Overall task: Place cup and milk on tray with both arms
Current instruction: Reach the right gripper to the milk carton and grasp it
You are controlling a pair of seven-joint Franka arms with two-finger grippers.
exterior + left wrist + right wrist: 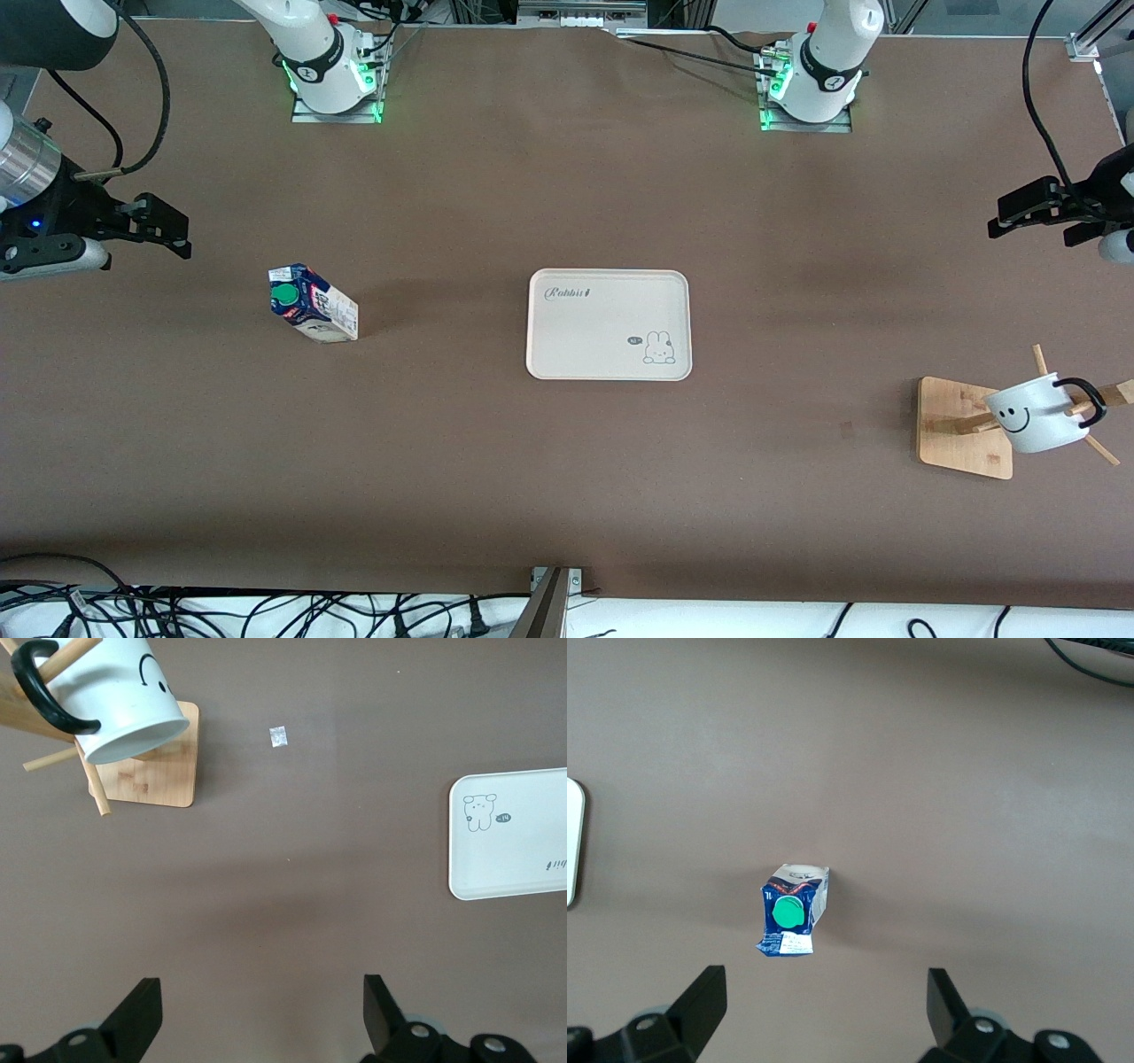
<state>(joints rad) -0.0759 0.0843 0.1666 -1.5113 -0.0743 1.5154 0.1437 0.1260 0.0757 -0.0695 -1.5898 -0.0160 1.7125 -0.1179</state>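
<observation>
A glossy white ceramic-looking cup [1036,416] hangs on a pale wooden rack [966,427]; the matt cream tray [609,324] lies on matt brown table covering [567,461].

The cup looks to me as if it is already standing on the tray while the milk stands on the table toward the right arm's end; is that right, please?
Not quite: the cup hangs on the wooden rack toward the left arm's end, as the front view shows. The tray holds nothing. The milk does stand on the table toward the right arm's end.
</observation>
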